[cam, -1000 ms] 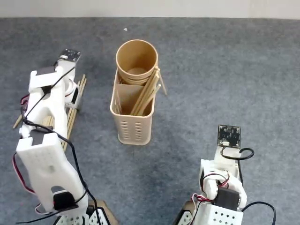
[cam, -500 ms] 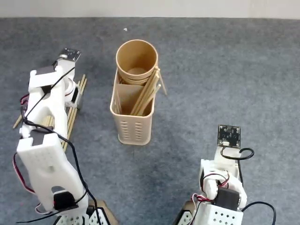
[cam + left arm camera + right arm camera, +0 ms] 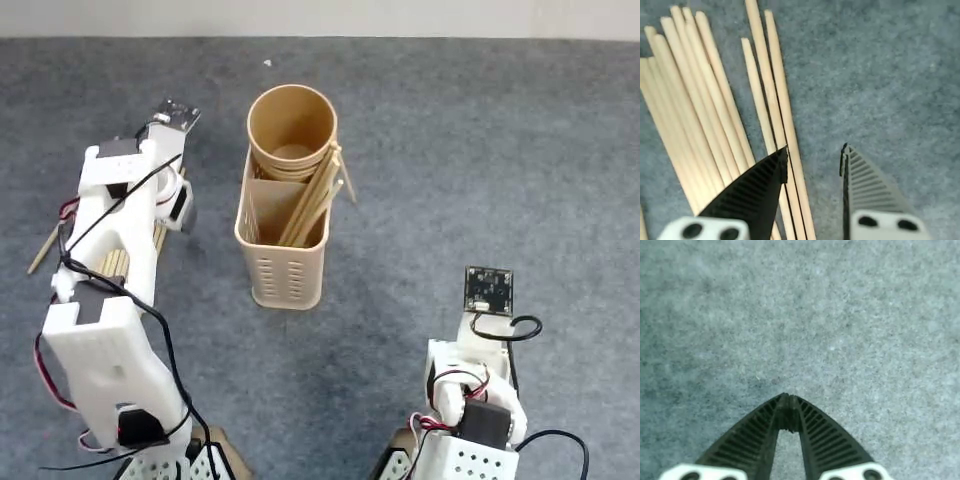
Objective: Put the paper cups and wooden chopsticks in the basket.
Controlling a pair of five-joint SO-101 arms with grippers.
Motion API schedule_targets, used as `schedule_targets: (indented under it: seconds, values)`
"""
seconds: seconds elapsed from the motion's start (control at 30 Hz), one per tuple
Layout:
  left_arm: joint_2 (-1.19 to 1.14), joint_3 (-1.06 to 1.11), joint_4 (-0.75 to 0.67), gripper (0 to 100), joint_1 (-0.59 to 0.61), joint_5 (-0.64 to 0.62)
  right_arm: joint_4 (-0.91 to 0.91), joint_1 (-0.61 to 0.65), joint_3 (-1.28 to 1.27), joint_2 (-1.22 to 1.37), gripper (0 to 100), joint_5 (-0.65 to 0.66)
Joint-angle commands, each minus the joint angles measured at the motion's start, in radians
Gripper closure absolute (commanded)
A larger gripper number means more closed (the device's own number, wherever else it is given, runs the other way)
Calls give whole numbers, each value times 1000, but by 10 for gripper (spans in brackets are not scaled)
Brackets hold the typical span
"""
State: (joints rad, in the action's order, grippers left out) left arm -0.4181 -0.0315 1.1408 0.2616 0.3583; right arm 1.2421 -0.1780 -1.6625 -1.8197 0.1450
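The left end effector [image 3: 814,149], jaws parted, hovers just beside the wooden chopsticks [image 3: 715,100] lying lengthwise along its reach on the counter, left of the basket [image 3: 285,275] holding a paper cup [image 3: 291,120], while the right end effector [image 3: 789,399] sits closed, farther off.

Robotics test bench, of the kind found in a laboratory or a maker's workroom rather than a home. Two small white arms, the left arm [image 3: 110,260] and the right arm [image 3: 470,410], stand side by side on perforated bases [image 3: 455,465]. They carry bare motors, loose red and black wires [image 3: 452,378] and an uncovered camera board [image 3: 489,290] at the wrist. The working surface is a sheet of grey short-pile carpet [image 3: 480,150] that ends at a pale strip [image 3: 320,18] along the far edge. A slotted basket [image 3: 285,270], a paper cup [image 3: 290,115] and loose chopsticks [image 3: 705,100] stand or lie amid this hardware.
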Motion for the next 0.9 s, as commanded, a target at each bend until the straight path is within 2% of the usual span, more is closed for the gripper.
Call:
schedule_targets:
  seconds: [0.0, 0.47, 0.57, 0.87]
  values:
    - [-10, -5, -34, 811, 22, 11, 4, -7, -136, -12, 993, -12]
    - [-117, -48, -51, 824, 44, 5, 4, -7, -136, -12, 993, -12]
    - [-134, -114, 37, 869, 62, 3, 4, -7, -136, -12, 993, -12]
    - [-349, -461, 402, 870, 59, 6, 4, -7, -136, -12, 993, -12]
